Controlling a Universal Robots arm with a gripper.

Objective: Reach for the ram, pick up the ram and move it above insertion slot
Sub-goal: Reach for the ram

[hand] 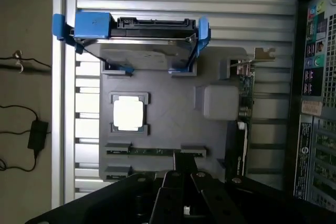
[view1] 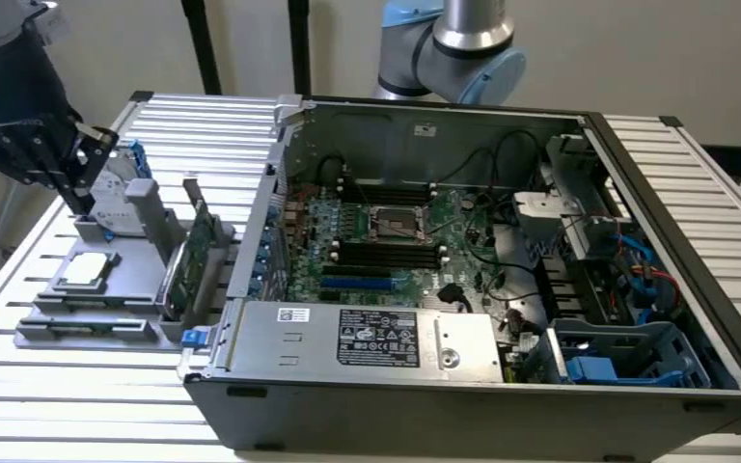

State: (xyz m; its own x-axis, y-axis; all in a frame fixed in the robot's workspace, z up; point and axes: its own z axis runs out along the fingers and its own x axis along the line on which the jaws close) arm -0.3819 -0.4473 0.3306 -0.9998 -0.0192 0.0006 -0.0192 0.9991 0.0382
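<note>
Green ram (hand: 152, 151) in grey tray (hand: 168, 116) | tool (hand: 184, 165) above, apart | closed, empty

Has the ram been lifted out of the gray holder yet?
No, the ram stands upright in its slot on the gray holder.

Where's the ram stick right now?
The ram sits in a slot of the grey holder, beside the square silver chip, on the exterior view's left, outside the computer case.
</note>
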